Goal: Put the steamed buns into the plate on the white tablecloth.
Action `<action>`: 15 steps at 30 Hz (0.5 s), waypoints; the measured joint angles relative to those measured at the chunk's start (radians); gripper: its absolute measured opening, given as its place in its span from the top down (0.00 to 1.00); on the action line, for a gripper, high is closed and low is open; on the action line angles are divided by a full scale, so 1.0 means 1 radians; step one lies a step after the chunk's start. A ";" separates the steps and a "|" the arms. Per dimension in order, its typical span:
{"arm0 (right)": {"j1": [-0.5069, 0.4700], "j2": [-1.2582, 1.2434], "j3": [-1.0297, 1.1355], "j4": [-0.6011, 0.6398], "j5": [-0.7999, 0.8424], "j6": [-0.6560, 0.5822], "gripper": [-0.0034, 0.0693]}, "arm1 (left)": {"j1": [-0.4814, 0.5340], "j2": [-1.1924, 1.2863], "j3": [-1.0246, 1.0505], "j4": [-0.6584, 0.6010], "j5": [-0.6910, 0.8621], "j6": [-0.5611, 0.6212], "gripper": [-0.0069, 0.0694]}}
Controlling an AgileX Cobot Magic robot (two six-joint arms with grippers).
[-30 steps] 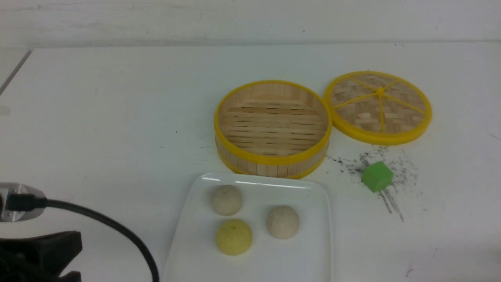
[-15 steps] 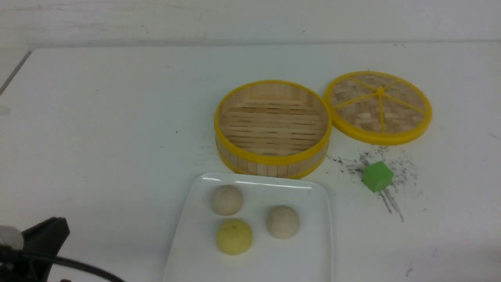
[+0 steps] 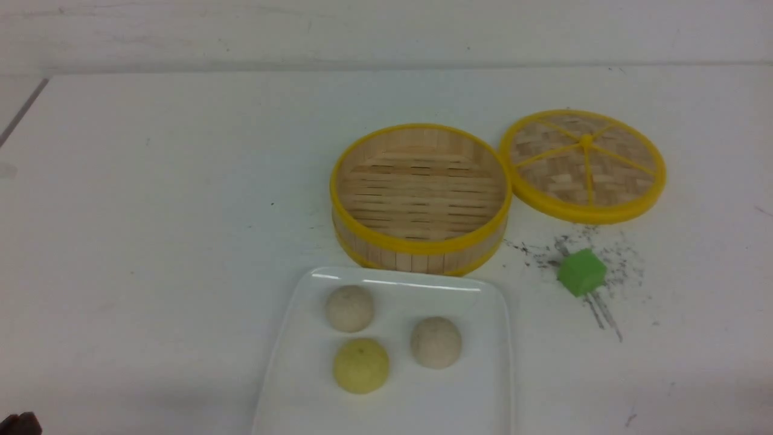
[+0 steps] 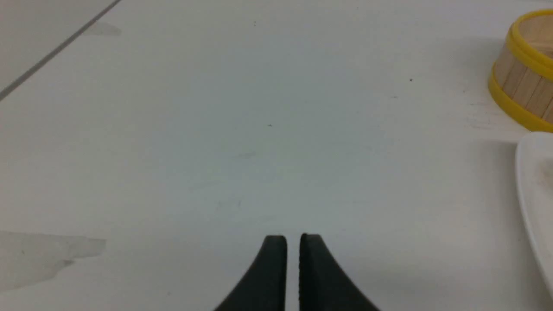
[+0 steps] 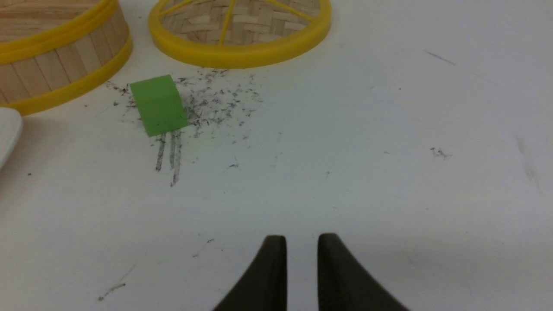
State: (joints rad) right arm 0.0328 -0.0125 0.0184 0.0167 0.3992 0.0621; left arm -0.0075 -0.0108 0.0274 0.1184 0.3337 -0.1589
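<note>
Two pale cream steamed buns (image 3: 349, 308) (image 3: 436, 342) lie in the glossy white plate (image 3: 483, 386) on the white tablecloth (image 3: 169, 199), next to a yellower bun (image 3: 361, 365). The plate's rim also shows in the left wrist view (image 4: 533, 190). My left gripper (image 4: 293, 242) is shut and empty over bare cloth, well to the left of the plate; only a dark tip shows in the front view's bottom left corner. My right gripper (image 5: 301, 242) is part open with a narrow gap, empty, over bare cloth right of the plate; it is out of the front view.
An empty yellow-rimmed bamboo steamer (image 3: 421, 196) stands just behind the plate. Its woven lid (image 3: 583, 163) lies to its right. A green cube (image 3: 581, 272) sits among black scuff marks in front of the lid; it also shows in the right wrist view (image 5: 158, 105).
My left arm and its cable have drawn back out of the front view's bottom left corner. The buns, plate and steamer have not moved.
</note>
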 joint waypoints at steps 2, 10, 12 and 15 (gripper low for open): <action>0.000 0.000 0.000 0.000 0.000 0.000 0.76 | -0.005 0.000 0.000 -0.001 0.017 0.000 0.81; 0.000 0.000 0.000 0.000 0.000 0.000 0.75 | -0.055 0.000 -0.001 -0.003 0.034 0.003 0.79; 0.000 0.000 0.000 0.000 0.000 0.000 0.74 | -0.058 0.000 -0.001 -0.003 0.034 0.003 0.79; 0.000 0.000 0.000 0.000 0.000 0.000 0.74 | -0.074 0.000 -0.001 -0.003 0.034 0.003 0.79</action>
State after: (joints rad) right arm 0.0328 -0.0125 0.0184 0.0167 0.3995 0.0621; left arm -0.0819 -0.0108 0.0265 0.1154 0.3681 -0.1554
